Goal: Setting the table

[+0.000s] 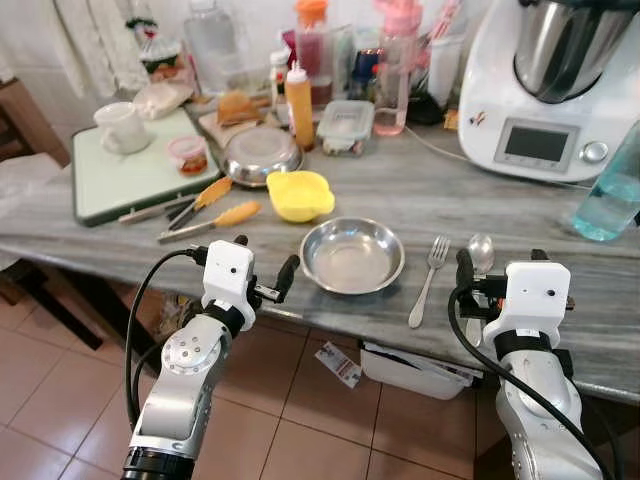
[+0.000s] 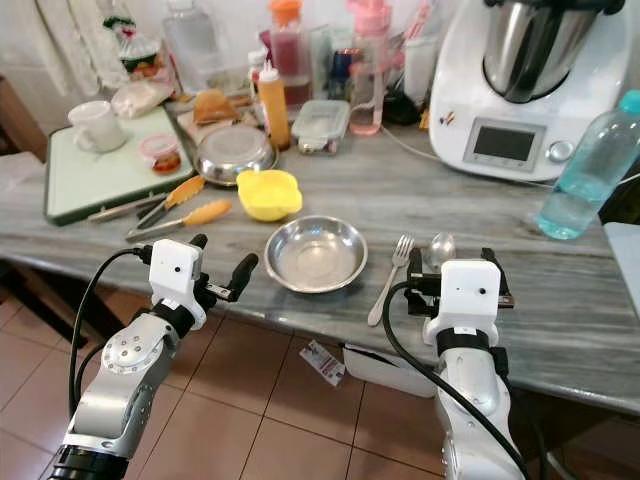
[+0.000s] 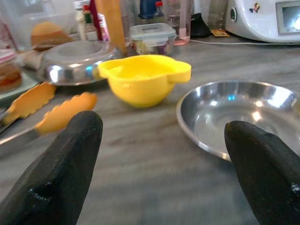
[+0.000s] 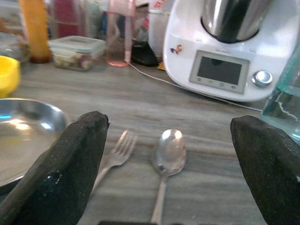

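On the grey wood-grain desk, head views: round shallow steel bowl near the front edge; silver fork just to its right; silver spoon beside the fork, apart from it. Small yellow plastic bowl with side handles sits behind the steel bowl; orange-tipped tongs lie to its left. Left claw hovers at the desk edge left of the steel bowl, fingers spread wide, nothing held. Right claw sits over the spoon's handle end, fingers apart, empty.

Left wrist view: steel bowl between and beyond the two black fingers, nearer one of them. Judgement: if the bowl needs shifting, close on its rim, not the sloped wall, which would likely slip.

Right wrist view: spoon centred between the wide-set fingers, fork nearer one finger. Judgement: the place setting looks nearly laid; any cutlery correction wants a low approach, pinching the thin handle across its width and keeping clear of the fork.

Writing: white kitchen machine carries a grey display, no legible text; small red emblem on its side unreadable. Bottle labels at the back too blurred to read.
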`<state>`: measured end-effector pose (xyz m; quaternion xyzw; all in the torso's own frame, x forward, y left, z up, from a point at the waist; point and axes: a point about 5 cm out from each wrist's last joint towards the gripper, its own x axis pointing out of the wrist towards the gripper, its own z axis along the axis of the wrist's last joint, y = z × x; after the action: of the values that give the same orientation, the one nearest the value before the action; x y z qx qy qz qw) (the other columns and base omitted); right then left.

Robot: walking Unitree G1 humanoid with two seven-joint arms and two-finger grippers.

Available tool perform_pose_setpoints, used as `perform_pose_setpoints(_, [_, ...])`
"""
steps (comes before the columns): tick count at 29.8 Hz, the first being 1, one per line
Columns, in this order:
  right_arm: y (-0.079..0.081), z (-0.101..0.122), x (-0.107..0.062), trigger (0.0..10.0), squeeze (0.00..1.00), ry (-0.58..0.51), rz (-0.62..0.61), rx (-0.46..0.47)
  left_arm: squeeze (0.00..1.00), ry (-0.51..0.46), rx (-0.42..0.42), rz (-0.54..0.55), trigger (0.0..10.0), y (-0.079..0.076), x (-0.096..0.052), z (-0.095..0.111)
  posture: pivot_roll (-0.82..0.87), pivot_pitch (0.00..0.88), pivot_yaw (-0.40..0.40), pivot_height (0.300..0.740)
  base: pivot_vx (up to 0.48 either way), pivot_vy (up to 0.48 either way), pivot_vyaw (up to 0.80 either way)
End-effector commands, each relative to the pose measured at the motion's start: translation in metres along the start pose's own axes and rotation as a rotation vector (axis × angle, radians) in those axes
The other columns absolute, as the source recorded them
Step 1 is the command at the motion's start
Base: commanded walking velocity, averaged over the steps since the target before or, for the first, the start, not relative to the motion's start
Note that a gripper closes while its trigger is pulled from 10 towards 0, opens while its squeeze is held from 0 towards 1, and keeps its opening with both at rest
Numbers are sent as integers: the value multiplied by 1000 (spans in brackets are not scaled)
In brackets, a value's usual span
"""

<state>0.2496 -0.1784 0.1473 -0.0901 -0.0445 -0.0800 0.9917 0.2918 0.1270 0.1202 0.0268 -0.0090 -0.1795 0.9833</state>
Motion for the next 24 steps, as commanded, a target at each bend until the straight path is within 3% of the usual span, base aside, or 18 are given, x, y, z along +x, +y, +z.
perform_pose_setpoints(1, [3, -1, 3, 10000, 0, 8, 6, 2, 0, 6, 17, -4, 10000, 2, -1, -1, -111, 0, 68, 740, 0, 0, 0])
perform_pose_setpoints(7, [4, -2, 4, 10000, 0, 10, 7, 2, 0, 19, 1, -22, 10000, 3, -1, -2, -107, 0, 74, 740, 0, 0, 0])
perform_pose_setpoints(11, [5, -3, 4, 10000, 0, 12, -4, 4, 0, -12, -18, -102, 10000, -2, -1, 4, -104, 0, 82, 740, 0, 0, 0])
perform_pose_setpoints(24, [6, -5, 7, 10000, 0, 12, -9, 9, 0, -13, -46, -144, 10000, -7, 0, 4, -98, 0, 88, 740, 0, 0, 0])
